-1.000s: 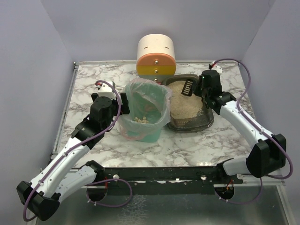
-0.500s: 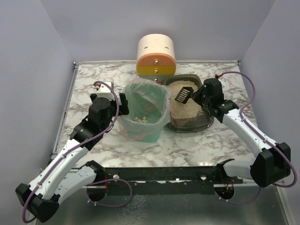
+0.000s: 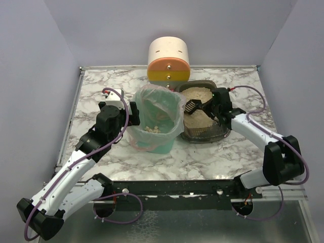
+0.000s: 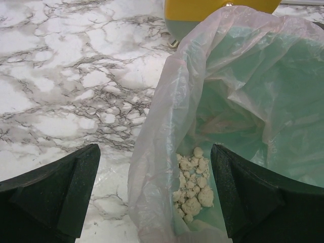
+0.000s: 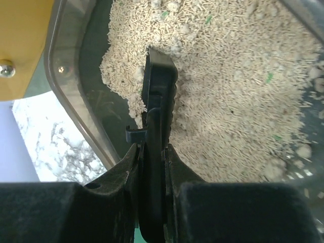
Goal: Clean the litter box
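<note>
The dark grey litter box [image 3: 218, 133] holds beige litter [image 3: 198, 94] right of the green bin; its rim also shows in the right wrist view [image 5: 71, 101]. My right gripper [image 3: 208, 105] is shut on the handle of a black slotted scoop [image 3: 191, 106], whose head dips into the litter at the box's left side; in the right wrist view the gripper [image 5: 152, 152] pinches the scoop [image 5: 159, 83] edge-on. My left gripper [image 4: 154, 190] is open, its jaws either side of the bag's left edge at the green bin [image 3: 154, 121]. Pale clumps [image 4: 193, 182] lie in the bag.
A cream, orange and yellow cylinder [image 3: 168, 62] stands at the back behind the bin and box. The clear bag liner [image 4: 167, 126] spills over the bin's rim. Marble tabletop [image 3: 101, 86] extends left; purple walls enclose the sides.
My right gripper has swung the scoop from raised over the box's back down and leftward, into the litter at the left side. The left arm has barely moved.
</note>
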